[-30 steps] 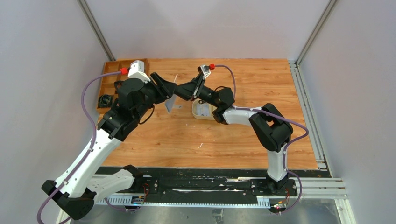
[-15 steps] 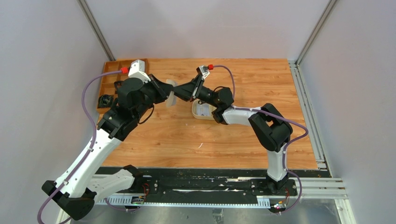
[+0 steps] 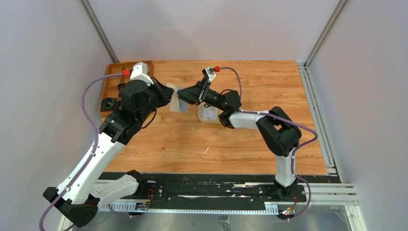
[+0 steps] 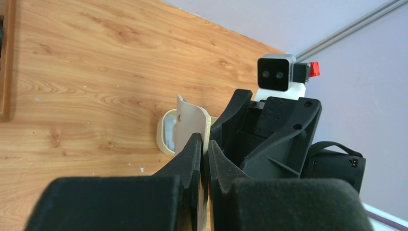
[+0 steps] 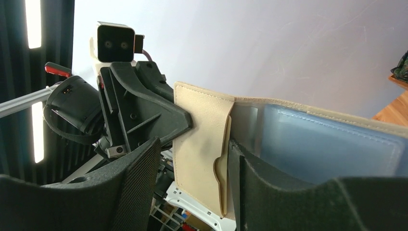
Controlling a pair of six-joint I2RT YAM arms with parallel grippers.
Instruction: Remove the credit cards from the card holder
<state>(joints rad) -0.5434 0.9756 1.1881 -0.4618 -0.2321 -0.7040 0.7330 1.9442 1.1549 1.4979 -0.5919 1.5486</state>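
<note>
Firstly, at the far left of the table [image 3: 231, 139] we note a wooden organiser [image 3: 117, 71] against the edge. Next to its right, the left gripper [image 4: 202, 142] is clamped on the card holder [image 3: 179, 102]; its two fingers are pressed together on the cream edge and hold the holder upright above the table. The holder is held in the air between the two arms, opened out, with its pale blue card pockets [image 5: 327, 144] facing the right wrist camera. We cannot tell whether those pockets hold cards. The right gripper [image 5: 195, 149] meets the holder from the other side with its fingers spread, and the cream flap [image 5: 199, 183] stands between them. Further right, an oval tray [image 3: 204, 119] rests on the table and a whitish credit card [image 3: 210, 112] lies in it.
</note>
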